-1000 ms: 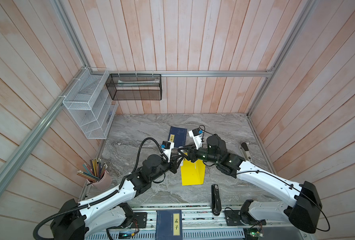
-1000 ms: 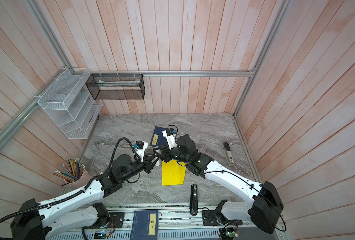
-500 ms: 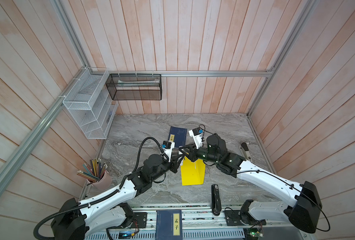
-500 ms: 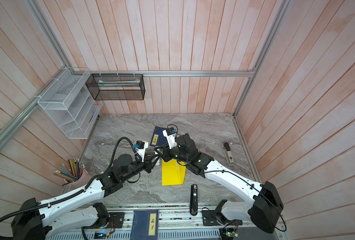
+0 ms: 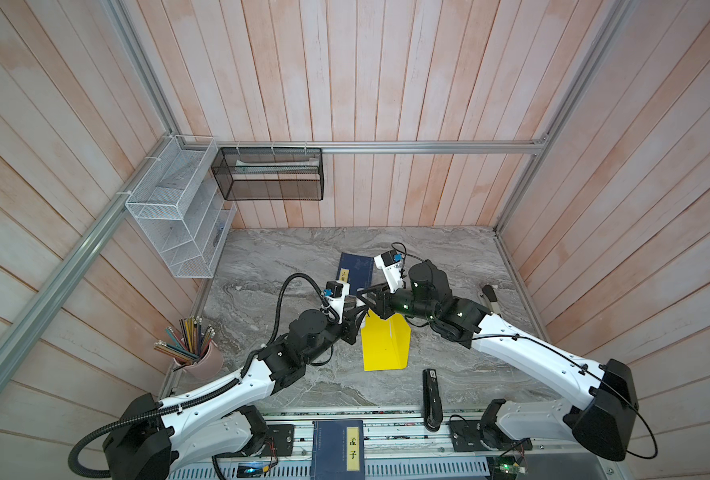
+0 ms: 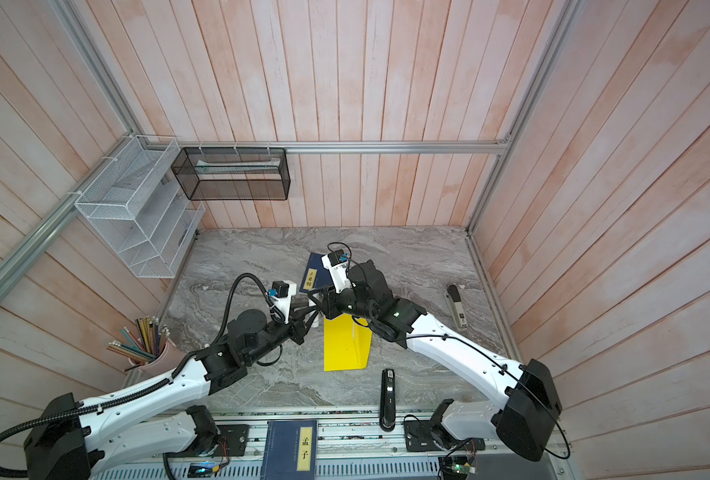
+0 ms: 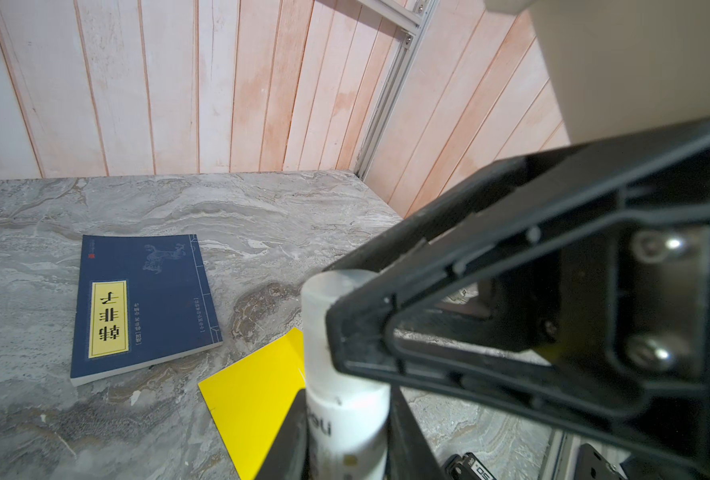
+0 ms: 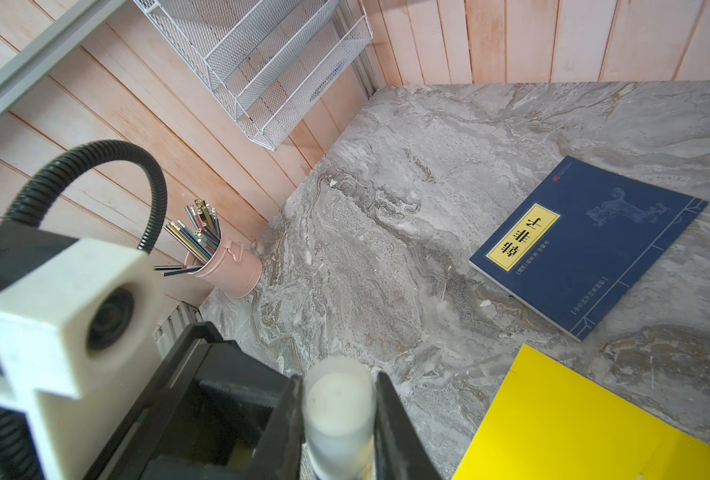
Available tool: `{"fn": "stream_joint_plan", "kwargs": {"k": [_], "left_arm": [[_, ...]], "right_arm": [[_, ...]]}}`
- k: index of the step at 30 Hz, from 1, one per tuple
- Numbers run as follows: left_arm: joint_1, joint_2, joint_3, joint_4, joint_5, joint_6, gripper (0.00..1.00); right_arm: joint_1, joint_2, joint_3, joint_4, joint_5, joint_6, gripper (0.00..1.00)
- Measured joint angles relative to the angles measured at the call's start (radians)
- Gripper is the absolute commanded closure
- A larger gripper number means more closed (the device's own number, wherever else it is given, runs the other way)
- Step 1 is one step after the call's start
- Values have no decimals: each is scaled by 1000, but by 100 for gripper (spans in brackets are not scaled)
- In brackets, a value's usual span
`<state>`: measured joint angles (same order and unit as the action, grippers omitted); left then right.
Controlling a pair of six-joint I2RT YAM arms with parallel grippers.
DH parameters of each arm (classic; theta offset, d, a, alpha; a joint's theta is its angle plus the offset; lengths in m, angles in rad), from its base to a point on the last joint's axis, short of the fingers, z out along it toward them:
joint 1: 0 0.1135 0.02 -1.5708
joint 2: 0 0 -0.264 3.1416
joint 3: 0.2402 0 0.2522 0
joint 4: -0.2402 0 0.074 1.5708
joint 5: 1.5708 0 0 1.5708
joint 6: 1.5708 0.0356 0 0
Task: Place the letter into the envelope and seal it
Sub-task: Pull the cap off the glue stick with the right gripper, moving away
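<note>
Now | top: envelope (image 5: 386, 345) flat on tabletop (image 5: 286, 266), letter unseen, maybe inside | left wrist: left gripper (image 7: 345, 440) jaws clamp glue stick (image 7: 345, 399) | right wrist: right gripper (image 8: 338, 419) jaws grip its cap (image 8: 338, 401) | sealing remains.

Your two arms reach in from the near corners and meet head-on over the middle of the table. Your left gripper (image 5: 355, 309) points toward the right one, its jaws clamped on the body of a white glue stick (image 7: 347, 399). Your right gripper (image 5: 370, 296) faces back at it, jaws pressed on the stick's capped end (image 8: 338, 409) (both wrist views show the fingers tight against it). Both wrists are held roughly level, forearms angled inward.
</note>
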<state>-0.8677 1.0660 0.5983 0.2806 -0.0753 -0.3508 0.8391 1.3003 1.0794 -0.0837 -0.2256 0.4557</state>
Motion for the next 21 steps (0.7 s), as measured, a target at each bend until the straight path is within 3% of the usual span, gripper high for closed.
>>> {"fn": "stream_joint_plan", "kwargs": {"k": [12,21], "left_arm": [[-30,16,-12,-85,-8,16,100],[-30,-16,-12,-109,-8,19,100]], "right_arm": [[-36,16,139,44,34,-45,100],[-66,14,143,46,50,-69,100]]}}
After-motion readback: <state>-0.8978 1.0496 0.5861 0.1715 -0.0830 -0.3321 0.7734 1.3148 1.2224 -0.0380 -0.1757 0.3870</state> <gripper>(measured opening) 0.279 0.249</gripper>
